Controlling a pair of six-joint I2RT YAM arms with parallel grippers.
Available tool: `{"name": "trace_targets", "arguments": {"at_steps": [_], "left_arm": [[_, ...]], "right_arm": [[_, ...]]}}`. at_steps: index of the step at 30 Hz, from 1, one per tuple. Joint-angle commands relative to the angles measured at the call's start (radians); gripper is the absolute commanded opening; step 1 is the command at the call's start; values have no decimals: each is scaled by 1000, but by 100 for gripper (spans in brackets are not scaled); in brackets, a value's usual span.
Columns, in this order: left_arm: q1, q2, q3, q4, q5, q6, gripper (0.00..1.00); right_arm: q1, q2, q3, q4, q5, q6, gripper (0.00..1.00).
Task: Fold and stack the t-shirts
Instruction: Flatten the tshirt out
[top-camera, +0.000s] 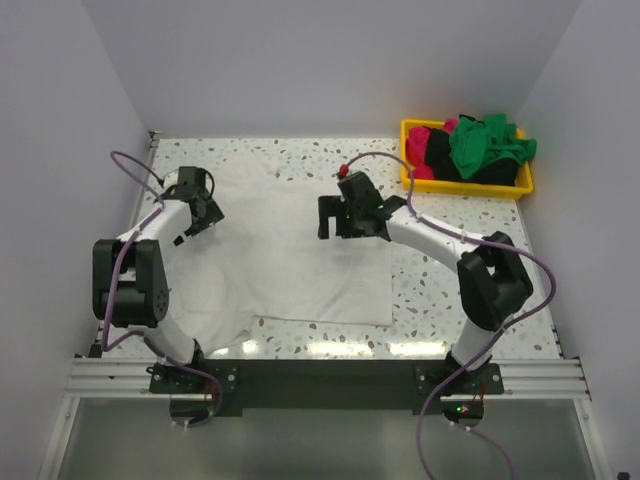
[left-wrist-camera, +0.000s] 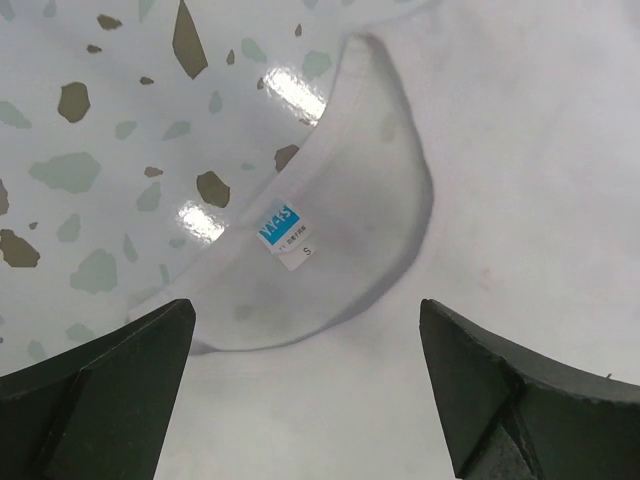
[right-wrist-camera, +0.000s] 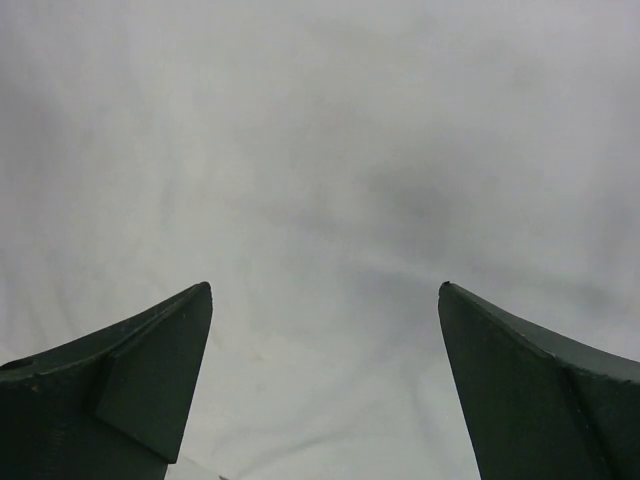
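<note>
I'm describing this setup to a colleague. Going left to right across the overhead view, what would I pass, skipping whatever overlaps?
left tool → right tool → magenta-pink t-shirt → green t-shirt, the last two in the yellow bin.

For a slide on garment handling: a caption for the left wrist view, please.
Open left gripper over the collar and size label of the white t-shirt, speckled table beside.

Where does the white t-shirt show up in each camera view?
Top external: white t-shirt spread flat at centre, between both arms.
Left wrist: fills right and bottom, labelled collar at centre.
Right wrist: fills the whole frame.
Shared landmark: speckled tabletop, in top external and left wrist only.
</note>
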Motion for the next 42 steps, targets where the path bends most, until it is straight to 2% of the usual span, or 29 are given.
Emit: {"name": "trace_targets", "arguments": {"at_steps": [1,6,9,14,15,16,17,25,33,37,39,42], "left_arm": [[3,-83,44,8,-20,31,100],[3,-79,32,77,72,57,100],[3,-51,39,100,88,64,100],[3,10,53,130,102,77,100],[3,16,58,133,103,77,100],[3,32,61,133,103,80,100],[3,38,62,133,100,78,100],[3,87,76,153,109,81,100],[3,101,73,153,103,83,100],[3,102,73,152,96,86,100],[3,107,73,147,85,84,100],[3,110,73,144,74,87,100]], "right_arm": [[-130,-52,71,-41,57,-8,99],[-264,8,136,-32,93,-60,99],[-310,98,225,-96,173,-54,91],[-345,221,324,-73,235,-42,58],[-347,250,334,-58,267,-40,54],[-347,267,341,-58,287,-32,44],[-347,278,356,-56,293,-29,40],[-347,399,409,0,285,-16,38],[-350,439,429,45,293,-11,34],[-351,467,444,51,290,-17,23],[-356,485,456,43,284,-20,15],[-361,494,464,42,282,-28,13]]}}
